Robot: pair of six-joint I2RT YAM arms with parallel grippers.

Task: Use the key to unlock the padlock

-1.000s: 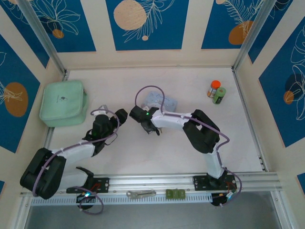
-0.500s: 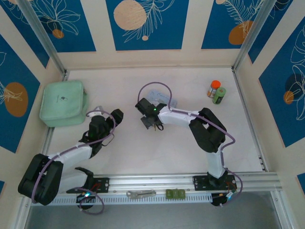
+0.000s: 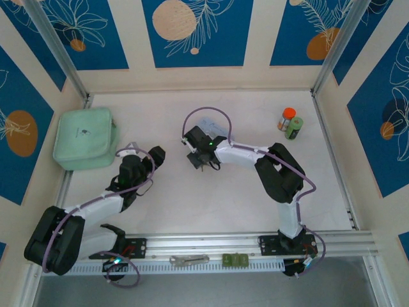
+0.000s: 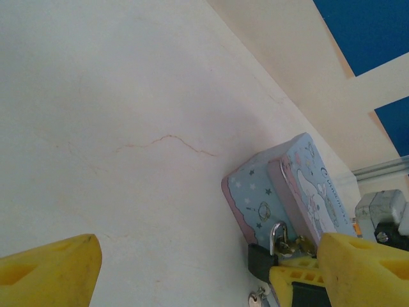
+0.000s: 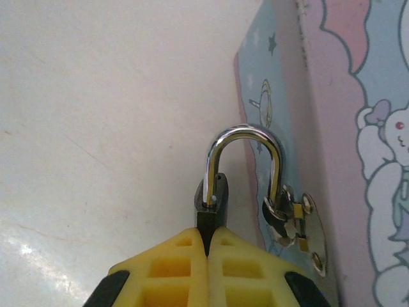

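The left pincer has drawn back a little toward its base and hangs with jaws wide, nothing between them but bare bench. The right pincer has moved in toward the blue tin and is clamped tight on the dark body of the padlock. The padlock hangs by its shackle from the tin's hasp (one leg of that shackle is already free). A small silvery bit just below the lock, probably the key, looks untouched now, as the turning is already done.
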